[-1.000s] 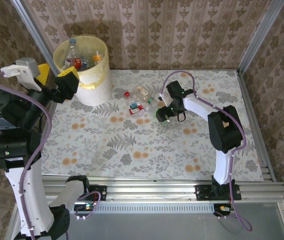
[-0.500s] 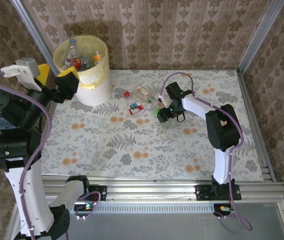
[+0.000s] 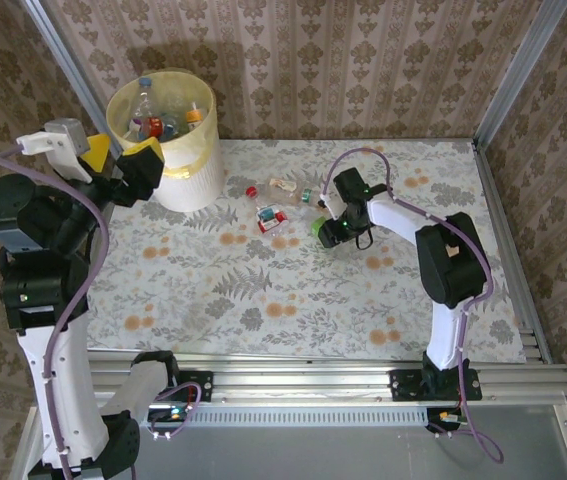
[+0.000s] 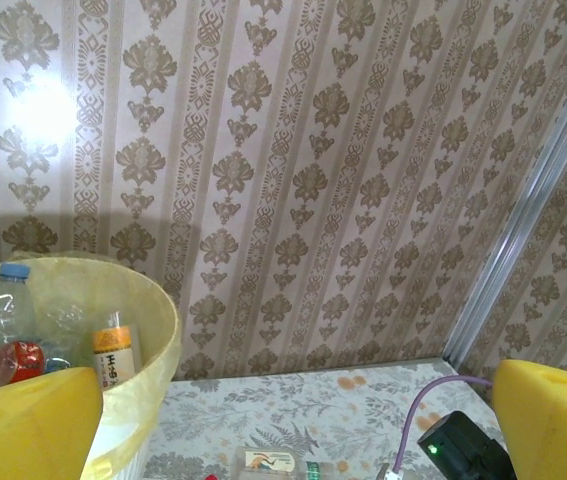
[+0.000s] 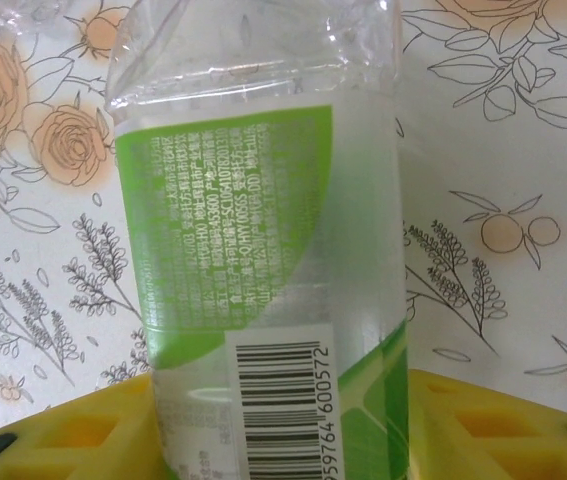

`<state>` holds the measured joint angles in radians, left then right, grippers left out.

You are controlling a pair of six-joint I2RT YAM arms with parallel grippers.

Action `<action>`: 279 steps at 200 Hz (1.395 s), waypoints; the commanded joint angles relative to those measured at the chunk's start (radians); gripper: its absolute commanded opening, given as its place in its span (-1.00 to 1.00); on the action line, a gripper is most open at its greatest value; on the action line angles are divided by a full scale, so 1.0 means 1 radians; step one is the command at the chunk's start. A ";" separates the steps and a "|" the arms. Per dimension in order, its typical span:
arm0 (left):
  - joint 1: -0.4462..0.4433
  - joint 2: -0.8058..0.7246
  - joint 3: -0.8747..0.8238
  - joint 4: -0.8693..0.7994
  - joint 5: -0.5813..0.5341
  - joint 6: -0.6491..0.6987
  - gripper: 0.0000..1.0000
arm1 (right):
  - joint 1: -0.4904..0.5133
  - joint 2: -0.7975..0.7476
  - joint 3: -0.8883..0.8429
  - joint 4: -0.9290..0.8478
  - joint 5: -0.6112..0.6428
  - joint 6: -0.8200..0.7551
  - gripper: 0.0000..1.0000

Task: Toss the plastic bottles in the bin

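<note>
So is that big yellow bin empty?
Not empty: the bin already holds a blue-capped clear bottle, an orange bottle and others. How full it is, I cannot tell.

Right wrist | clear plastic bottle (image 5: 263, 250) with green label and barcode runs top to bottom over the flower-printed worktop (image 5: 503, 200) | right claw (image 5: 278, 445) straddles its lower end, one yellow finger (image 5: 483, 430) at each side, contact unclear.

The bin (image 3: 191, 178) stands on the bench's (image 3: 263, 300) far left with plastic bottles (image 3: 148, 112) in it; loose bottles (image 3: 271, 215) lie right of it.
</note>
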<state>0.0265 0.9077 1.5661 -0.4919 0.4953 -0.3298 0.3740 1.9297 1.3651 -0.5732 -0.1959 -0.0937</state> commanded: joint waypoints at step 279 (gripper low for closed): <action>-0.599 0.332 -0.424 0.569 -0.123 -0.353 0.99 | 0.118 -0.627 -0.128 0.228 -0.074 0.176 -0.07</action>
<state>-0.5552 1.2228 1.1595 -0.0174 0.3874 -0.6304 0.4816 1.3296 1.2240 -0.3866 -0.2493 0.0681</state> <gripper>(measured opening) 0.996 0.490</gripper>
